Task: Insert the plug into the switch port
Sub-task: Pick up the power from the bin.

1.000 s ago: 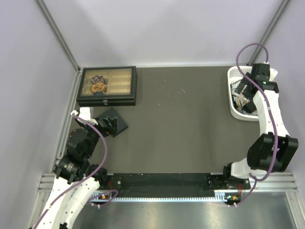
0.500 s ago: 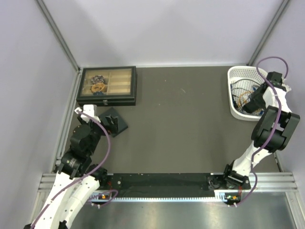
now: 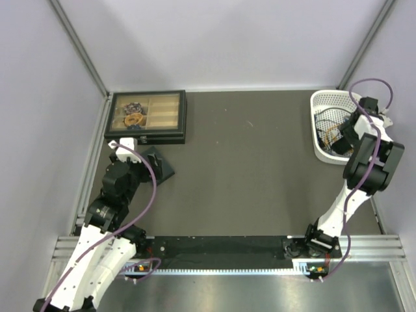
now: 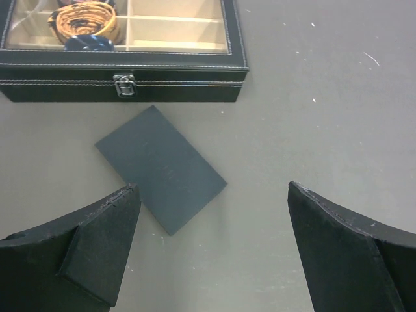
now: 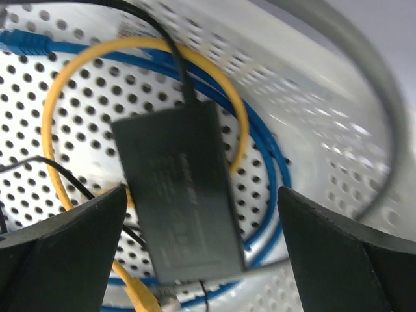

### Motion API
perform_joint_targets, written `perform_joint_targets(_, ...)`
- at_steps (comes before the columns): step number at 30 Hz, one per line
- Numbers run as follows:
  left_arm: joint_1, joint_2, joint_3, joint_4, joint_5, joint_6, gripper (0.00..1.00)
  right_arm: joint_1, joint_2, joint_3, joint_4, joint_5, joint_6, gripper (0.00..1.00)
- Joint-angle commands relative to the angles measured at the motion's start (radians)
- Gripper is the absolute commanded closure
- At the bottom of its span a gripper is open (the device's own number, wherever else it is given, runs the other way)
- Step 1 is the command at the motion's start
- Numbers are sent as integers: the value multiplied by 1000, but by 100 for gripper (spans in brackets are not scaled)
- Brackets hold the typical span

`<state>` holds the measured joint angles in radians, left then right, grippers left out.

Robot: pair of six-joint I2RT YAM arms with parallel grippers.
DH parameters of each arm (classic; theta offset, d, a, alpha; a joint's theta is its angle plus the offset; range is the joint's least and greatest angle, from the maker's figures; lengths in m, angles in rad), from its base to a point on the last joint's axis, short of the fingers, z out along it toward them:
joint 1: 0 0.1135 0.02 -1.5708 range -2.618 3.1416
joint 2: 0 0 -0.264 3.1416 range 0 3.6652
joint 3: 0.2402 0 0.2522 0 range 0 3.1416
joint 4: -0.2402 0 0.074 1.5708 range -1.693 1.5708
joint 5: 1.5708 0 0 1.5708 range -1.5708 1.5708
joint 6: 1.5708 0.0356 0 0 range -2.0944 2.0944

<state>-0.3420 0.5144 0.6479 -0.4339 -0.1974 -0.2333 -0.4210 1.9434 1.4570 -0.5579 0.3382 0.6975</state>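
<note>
The left gripper (image 4: pixel 213 188) hangs spread above the grey box (image 4: pixel 160 168); the right gripper (image 5: pixel 201 195), spread over the basket (image 5: pixel 312 84) and its black brick (image 5: pixel 179 188), risks grabbing that instead of the blue plug (image 5: pixel 29 40).

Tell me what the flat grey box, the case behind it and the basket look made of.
Flat grey box: matte plastic, probably; even, dull surface. Case: black leather-like wrap, going by the pale edge stitching; metal clasp; clear lid, glass or plastic unclear. Basket: white, slightly glossy, perforated; plastic or coated metal.
</note>
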Motion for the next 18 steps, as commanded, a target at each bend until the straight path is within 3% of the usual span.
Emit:
perform_joint_targets(1,35,-11,9,37,27,14,1,37,61,127,-25,62,-18,1)
perform_joint_targets(3,50,-17,4,44,29,15,1,59,100,163,-46,106,-41,1)
perform_joint_targets(5,61,-22,1,47,29,17,1,71,127,204,-69,127,-55,8)
perform_joint_targets(6,63,-24,-2,49,30,18,1,76,134,215,-73,142,-59,17)
perform_joint_targets(12,83,-2,-4,52,42,20,1,76,157,226,-77,145,-73,33)
perform_joint_targets(15,92,3,-2,52,49,20,1,73,164,229,-80,144,-82,36)
perform_joint_targets(18,101,3,-4,52,50,20,1,61,170,232,-97,105,-69,32)
